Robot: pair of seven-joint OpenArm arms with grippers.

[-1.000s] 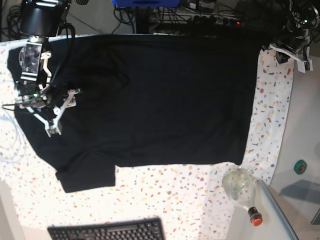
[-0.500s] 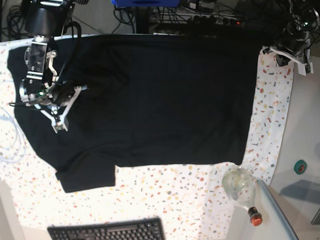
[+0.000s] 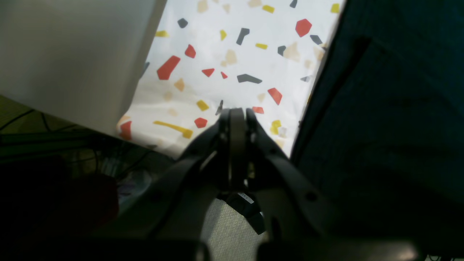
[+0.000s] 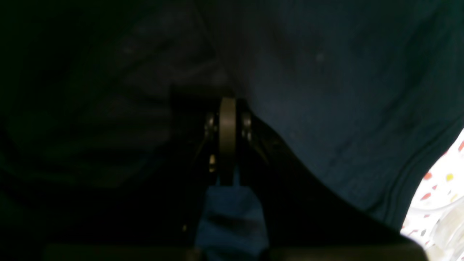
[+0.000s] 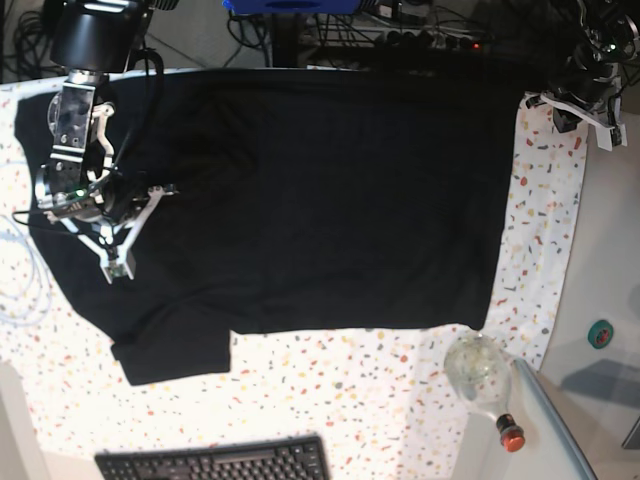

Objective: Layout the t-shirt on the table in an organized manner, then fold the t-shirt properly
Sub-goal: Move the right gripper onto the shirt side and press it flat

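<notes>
Over on the left of the base view, the right gripper [image 5: 120,262] sits low on the t-shirt [image 5: 330,200], near its sleeve end; its jaws are pressed together, though whether any cloth is pinched between them I cannot tell. The t-shirt itself lies spread flat across the table [image 5: 330,390], plain black, mostly smooth, one short sleeve jutting toward the keyboard [image 5: 215,462] at the near edge. Moving right, a clear bottle [image 5: 480,375] with a red cap lies just past the hem. Far right, the left gripper [image 3: 237,110] hangs over the table's corner, jaws closed on nothing, beside the shirt's edge.
</notes>
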